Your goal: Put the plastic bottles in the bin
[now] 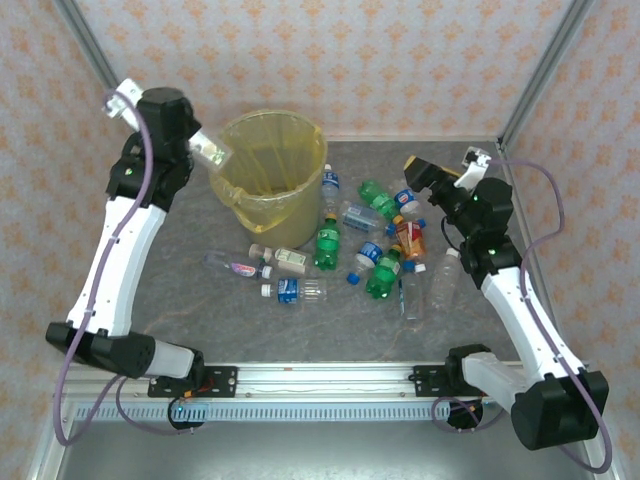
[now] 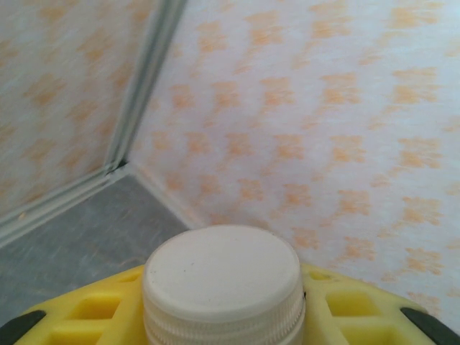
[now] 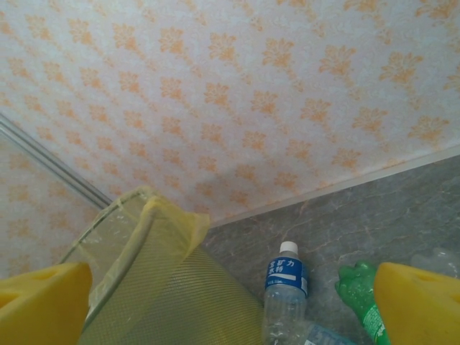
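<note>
Our left gripper (image 1: 203, 146) is opening around a bottle (image 2: 221, 280). In the left wrist view its white cap sits between the yellow fingers (image 2: 374, 302) and points toward the wall. From above, that bottle hangs at the left rim of the bin (image 1: 285, 205), reaching partly over the opening.

We judge the step in hand to be the drop. The next move calls for carrying the bottle a little further in, so that it clears the rim, with the fingers already parting.

Our right gripper (image 1: 425, 172) hovers over the right side of the table (image 1: 200, 310). Its fingers are spread wide with nothing between them, and it faces the bin and the bottles lying near it.

The bin stands upright at the back, left of centre, with a yellow liner folded over its rim. Inside we make out only liner. The bottom is hard to see from above, so we cannot tell whether any bottles lie there.

The other bottles (image 1: 385, 250) are scattered on the table in front of the bin and to its right, most on their sides. We reckon most of the task is left.
</note>
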You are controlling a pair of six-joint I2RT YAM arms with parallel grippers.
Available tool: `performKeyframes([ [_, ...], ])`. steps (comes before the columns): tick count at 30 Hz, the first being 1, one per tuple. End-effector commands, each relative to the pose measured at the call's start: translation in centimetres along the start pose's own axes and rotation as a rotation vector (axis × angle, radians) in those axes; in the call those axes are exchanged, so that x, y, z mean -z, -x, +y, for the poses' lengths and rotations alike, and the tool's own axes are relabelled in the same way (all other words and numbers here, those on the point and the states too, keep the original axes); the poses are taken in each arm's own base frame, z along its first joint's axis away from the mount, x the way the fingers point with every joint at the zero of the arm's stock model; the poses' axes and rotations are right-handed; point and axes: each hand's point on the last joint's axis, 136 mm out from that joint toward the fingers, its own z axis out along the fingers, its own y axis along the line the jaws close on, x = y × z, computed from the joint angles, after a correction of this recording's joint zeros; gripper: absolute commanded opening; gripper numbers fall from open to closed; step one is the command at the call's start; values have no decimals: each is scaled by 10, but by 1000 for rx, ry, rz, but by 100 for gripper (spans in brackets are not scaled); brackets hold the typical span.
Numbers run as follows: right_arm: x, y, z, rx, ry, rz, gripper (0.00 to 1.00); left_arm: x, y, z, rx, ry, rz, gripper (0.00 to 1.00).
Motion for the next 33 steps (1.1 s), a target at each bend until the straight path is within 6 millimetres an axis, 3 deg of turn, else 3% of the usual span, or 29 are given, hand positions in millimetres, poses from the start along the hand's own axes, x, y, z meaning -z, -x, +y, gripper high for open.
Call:
performKeyframes([
  [1,11,6,15,30,49,-24,100,3,14,-32,-166,-9,-96,42],
  [7,22,7,15,50,32,-33,100,-4,-35,-101,-306,-197,-52,43],
  [13,21,9,19,53,43,-34,100,-18,-98,-138,-409,-325,70,43],
  [19,20,11,19,57,44,-37,100,-33,-150,-140,-504,-344,179,42],
  [24,19,6,16,56,36,-25,100,-41,-179,-136,-545,-351,250,44],
  [31,18,5,14,53,33,-23,100,-47,-195,-135,-550,-352,286,45],
  [33,17,5,14,53,34,-20,100,-47,-196,-136,-549,-354,289,50],
])
